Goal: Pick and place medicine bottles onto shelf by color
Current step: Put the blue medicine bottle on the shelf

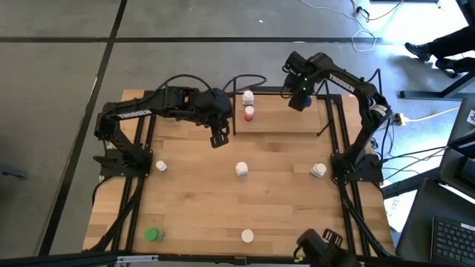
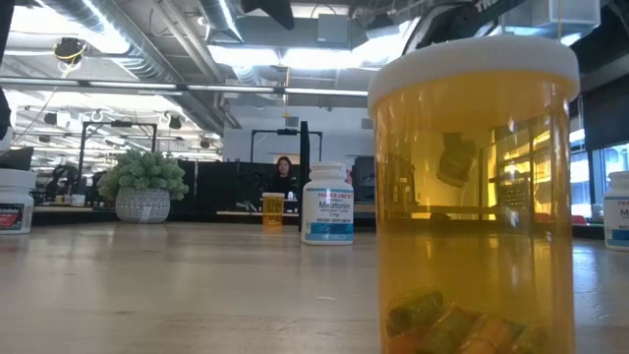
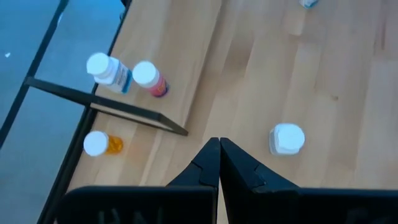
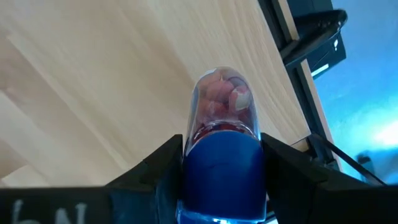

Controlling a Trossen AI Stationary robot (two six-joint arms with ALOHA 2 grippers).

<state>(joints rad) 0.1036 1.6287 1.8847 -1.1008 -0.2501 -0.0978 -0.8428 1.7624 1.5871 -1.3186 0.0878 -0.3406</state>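
The shelf (image 1: 286, 119) is a light board in a black frame at the table's far edge. A white bottle (image 1: 247, 97) and a pink-red bottle (image 1: 249, 113) stand on its left end. My right gripper (image 1: 300, 100) hangs over the shelf's far right part, pointing down, shut on a blue-capped clear bottle (image 4: 221, 102) with pinkish contents. My left gripper (image 1: 218, 138) is shut and empty, above the table just left of the shelf's near left corner. In the left wrist view an orange bottle (image 3: 99, 144) stands beside the shelf frame (image 3: 106, 102). My right gripper pinches the bottle's blue cap end (image 4: 222, 163) between its two fingers (image 4: 163, 167), one on each side. The fingers come from above, pointing down. The clear body reaches past the fingertips toward the shelf board (image 4: 93, 74); whether it touches the board cannot be told.
White bottles stand on the table at the left (image 1: 161, 166), middle (image 1: 241, 169) and right (image 1: 318, 170). A green bottle (image 1: 153, 235) and a white-capped orange bottle (image 2: 472, 187) stand near the front edge. A person (image 2: 283, 177) and a plant (image 2: 143, 184) show beyond the table.
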